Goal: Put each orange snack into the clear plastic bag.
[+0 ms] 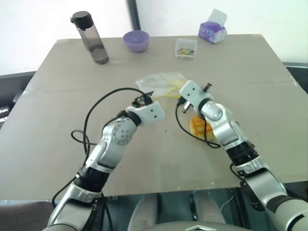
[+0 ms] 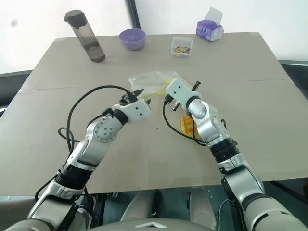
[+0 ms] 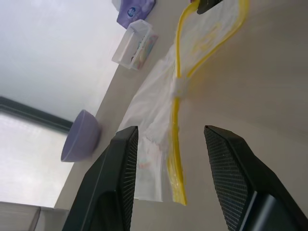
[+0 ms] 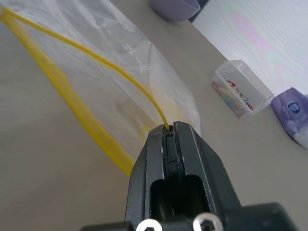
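Observation:
The clear plastic bag (image 1: pixel 161 81) lies crinkled in the middle of the table, its yellow strip (image 3: pixel 174 120) running along the near edge. My right gripper (image 4: pixel 169 128) is shut on that yellow strip and holds one lip of the bag slightly raised. My left gripper (image 3: pixel 169 131) is open, just short of the bag's other end, with the strip lying on the table between its two fingers (image 3: pixel 120 163). The orange snack (image 1: pixel 197 126), a round bun with a grid pattern, rests on the table beneath my right forearm, partly hidden by it.
Along the far side of the table stand a dark drinking bottle (image 1: pixel 91 38), a purple bowl (image 1: pixel 136 40), a small clear box of colourful bits (image 1: pixel 186 48) and a purple tissue pack (image 1: pixel 212 30). The table's (image 1: pixel 57 144) front edge runs close to my arms.

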Controlling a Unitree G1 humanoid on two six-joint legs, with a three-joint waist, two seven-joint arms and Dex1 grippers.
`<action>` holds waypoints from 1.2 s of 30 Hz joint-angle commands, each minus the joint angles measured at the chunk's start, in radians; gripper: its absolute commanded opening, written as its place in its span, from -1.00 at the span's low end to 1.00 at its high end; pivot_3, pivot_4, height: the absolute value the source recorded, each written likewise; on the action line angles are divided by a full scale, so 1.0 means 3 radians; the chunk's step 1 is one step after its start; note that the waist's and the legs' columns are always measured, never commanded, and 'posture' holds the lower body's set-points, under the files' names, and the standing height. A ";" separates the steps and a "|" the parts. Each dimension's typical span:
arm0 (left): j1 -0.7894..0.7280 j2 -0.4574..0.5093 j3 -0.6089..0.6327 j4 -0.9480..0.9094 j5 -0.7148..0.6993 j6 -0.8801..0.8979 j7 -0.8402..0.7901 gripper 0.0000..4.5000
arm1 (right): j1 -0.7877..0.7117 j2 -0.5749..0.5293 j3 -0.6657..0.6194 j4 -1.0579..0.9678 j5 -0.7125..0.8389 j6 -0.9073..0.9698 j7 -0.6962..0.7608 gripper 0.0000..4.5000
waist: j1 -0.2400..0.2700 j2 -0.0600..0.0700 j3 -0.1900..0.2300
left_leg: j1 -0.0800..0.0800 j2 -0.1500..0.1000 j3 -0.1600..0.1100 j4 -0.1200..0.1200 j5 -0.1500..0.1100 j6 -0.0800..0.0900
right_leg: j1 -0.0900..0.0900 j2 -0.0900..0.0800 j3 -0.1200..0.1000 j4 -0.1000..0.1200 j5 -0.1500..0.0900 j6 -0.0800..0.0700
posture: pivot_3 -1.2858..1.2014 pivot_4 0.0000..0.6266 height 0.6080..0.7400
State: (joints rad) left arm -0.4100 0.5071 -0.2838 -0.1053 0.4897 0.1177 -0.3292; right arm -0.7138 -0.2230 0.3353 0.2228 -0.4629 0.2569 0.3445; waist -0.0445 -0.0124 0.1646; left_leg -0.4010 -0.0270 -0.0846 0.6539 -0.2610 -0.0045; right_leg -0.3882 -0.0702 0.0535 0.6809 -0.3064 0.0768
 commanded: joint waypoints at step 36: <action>-0.0168 -0.0177 0.0068 0.0275 0.0111 -0.0198 0.0047 -1.00 | 0.0204 -0.0136 -0.0109 -0.0456 0.0265 -0.0299 0.0013 0.99 | 0.0000 0.0000 -0.0001 | 0.0000 -0.0001 0.0000 0.0005 0.0000 0.0000 | 0.0000 0.0000 -0.0001 0.0005 0.0000 0.0000 | 0.03 -0.52 1.00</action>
State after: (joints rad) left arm -0.4468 0.4556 -0.2836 -0.0089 0.5262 0.0649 -0.3274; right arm -0.6551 -0.2612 0.3129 0.1209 -0.3874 0.1889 0.3524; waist -0.0444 -0.0125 0.1645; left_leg -0.4010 -0.0271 -0.0847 0.6553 -0.2609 -0.0045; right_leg -0.3882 -0.0702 0.0533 0.6823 -0.3064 0.0768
